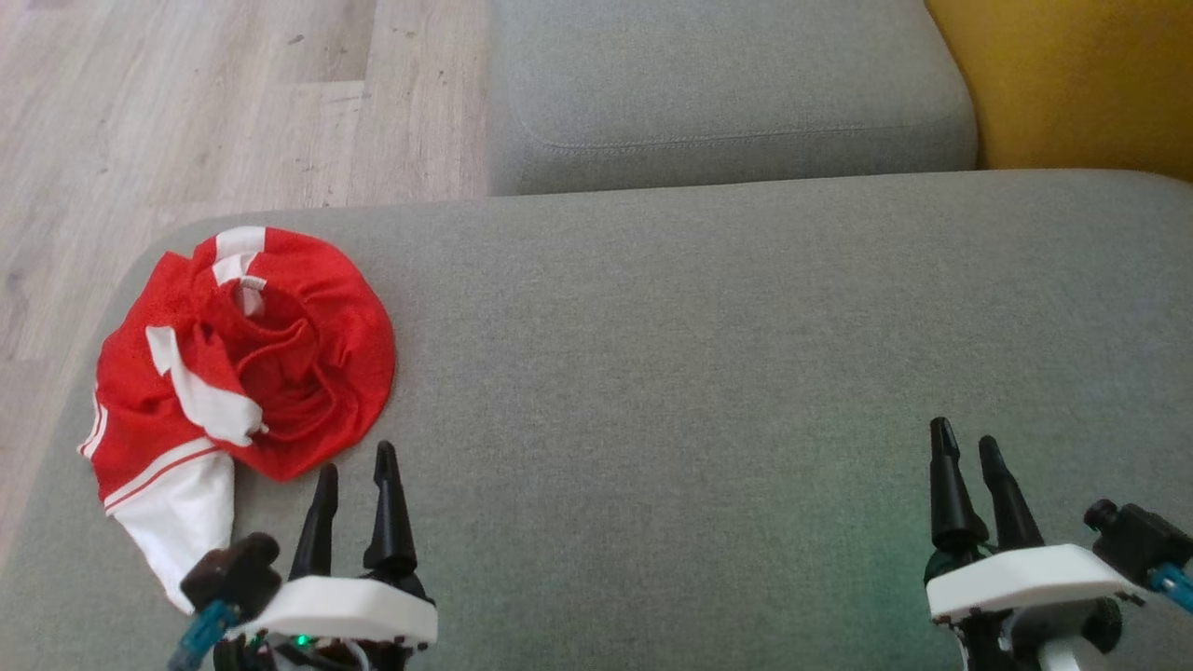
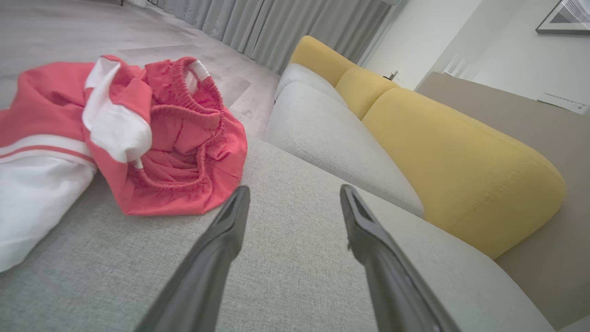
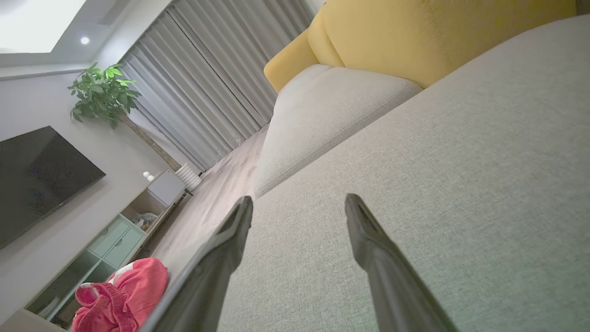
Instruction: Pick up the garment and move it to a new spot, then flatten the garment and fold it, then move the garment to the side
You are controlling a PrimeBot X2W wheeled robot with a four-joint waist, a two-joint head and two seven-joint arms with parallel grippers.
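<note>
Both open, empty: left end effector [image 1: 357, 459] and right end effector [image 1: 964, 432] are hovering over sofa cushion [image 1: 699, 373].
Crumpled red-and-white garment [image 1: 252, 354] is lying at its left edge, near left fingertips; probably shorts.

Left gripper [image 1: 356, 459] low at left, fingers spread wide, empty. Right gripper [image 1: 965, 432] low at right, fingers likewise spread, empty.

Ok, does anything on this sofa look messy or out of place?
The red-and-white shorts lie crumpled in a heap at the left end of the grey seat cushion, waistband gaping upward, one white part close to the cushion's edge. Nothing else stands out.
</note>
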